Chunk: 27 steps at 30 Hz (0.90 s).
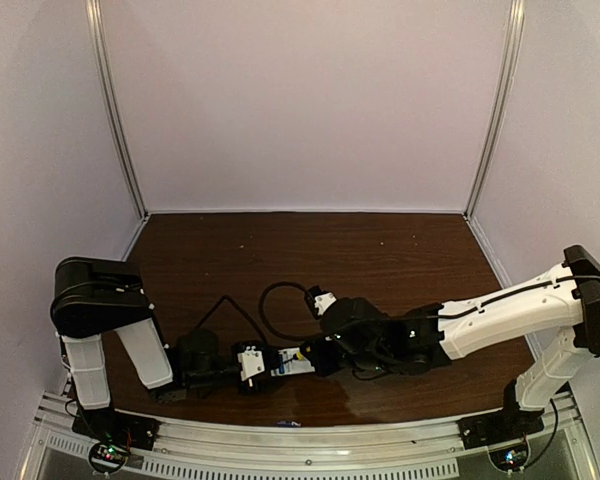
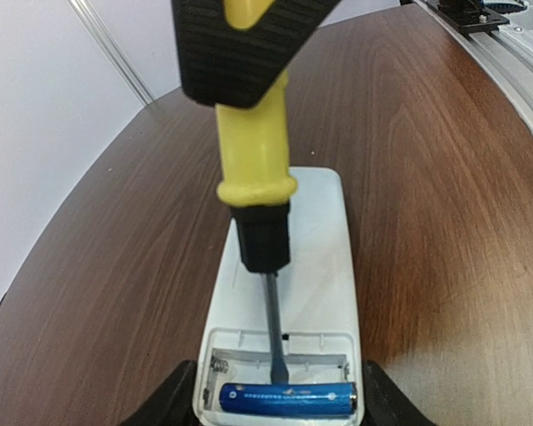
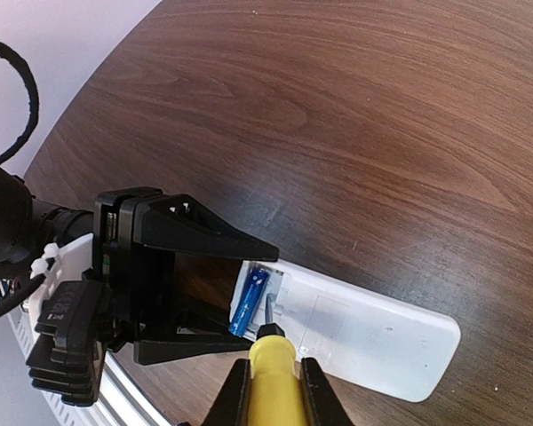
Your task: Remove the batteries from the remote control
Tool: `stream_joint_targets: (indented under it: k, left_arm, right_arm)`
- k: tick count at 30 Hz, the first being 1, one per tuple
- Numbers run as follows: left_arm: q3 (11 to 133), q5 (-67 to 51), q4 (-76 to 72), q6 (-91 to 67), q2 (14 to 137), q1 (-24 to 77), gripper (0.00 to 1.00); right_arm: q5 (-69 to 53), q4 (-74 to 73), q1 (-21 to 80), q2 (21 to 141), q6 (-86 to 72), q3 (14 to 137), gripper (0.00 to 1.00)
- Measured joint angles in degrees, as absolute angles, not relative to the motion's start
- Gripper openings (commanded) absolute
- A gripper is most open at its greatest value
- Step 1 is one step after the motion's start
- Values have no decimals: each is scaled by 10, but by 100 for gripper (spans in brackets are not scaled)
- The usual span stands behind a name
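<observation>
With the left pincer (image 3: 222,288) clamped across the remote control (image 2: 324,257) on the counter (image 2: 444,177) and the right pincer (image 3: 274,395) clamped on the screwdriver (image 2: 253,151), the blade tip, resting beside the one battery (image 2: 287,399) visible in the open bay, should slide beneath it and lever up gently.

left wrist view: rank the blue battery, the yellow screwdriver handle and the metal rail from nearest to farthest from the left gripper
1. blue battery: in the open bay of the remote control, between the fingers of the left gripper.
2. yellow screwdriver handle: above the remote's middle, upper centre.
3. metal rail: top right corner, along the table edge.
</observation>
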<state>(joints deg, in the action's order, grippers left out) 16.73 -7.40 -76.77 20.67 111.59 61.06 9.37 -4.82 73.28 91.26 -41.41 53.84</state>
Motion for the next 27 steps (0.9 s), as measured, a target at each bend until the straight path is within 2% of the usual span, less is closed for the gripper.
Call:
stream_joint_targets:
  k: [27]
  left_arm:
    - [167,-69,-768,203,1116,607,0]
  right_arm:
    - [157,-39,762,938,-392,561,0]
